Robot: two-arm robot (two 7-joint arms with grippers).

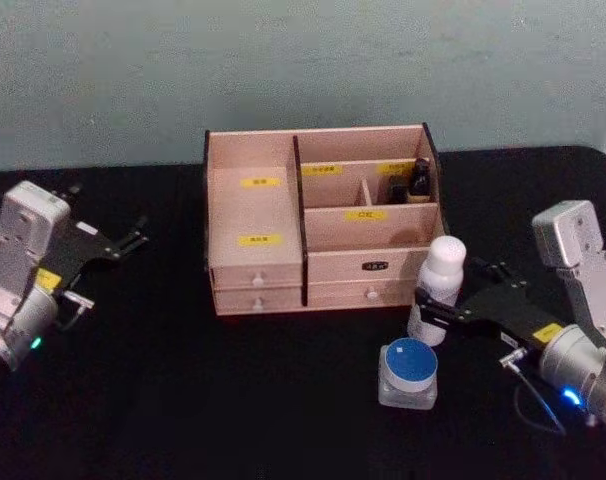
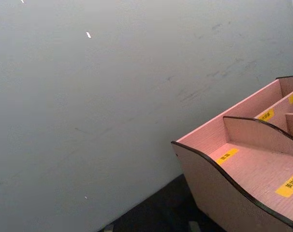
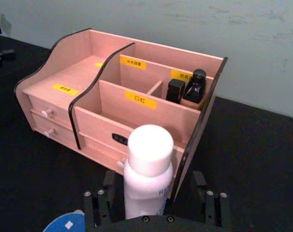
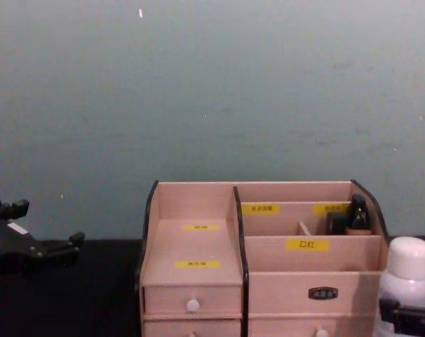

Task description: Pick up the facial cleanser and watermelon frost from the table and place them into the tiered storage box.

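Observation:
The facial cleanser [image 1: 441, 283], a tall white bottle with a rounded cap, stands upright just off the front right corner of the tiered storage box [image 1: 258, 215]. My right gripper [image 1: 445, 308] is open, one finger on each side of the bottle's lower body. In the right wrist view the bottle [image 3: 149, 169] rises between the fingers [image 3: 95, 208] with small gaps on both sides. The watermelon frost [image 1: 408, 372], a squat jar with a blue lid, sits on the table in front of the bottle. My left gripper [image 1: 123, 240] rests open at the far left.
Two small dark bottles [image 3: 187, 89] stand in the box's back right compartment. The box's other compartments [image 3: 122, 113] hold nothing. The black tabletop [image 1: 183, 400] stretches wide in front of the box, and a grey-green wall [image 4: 212, 91] stands behind it.

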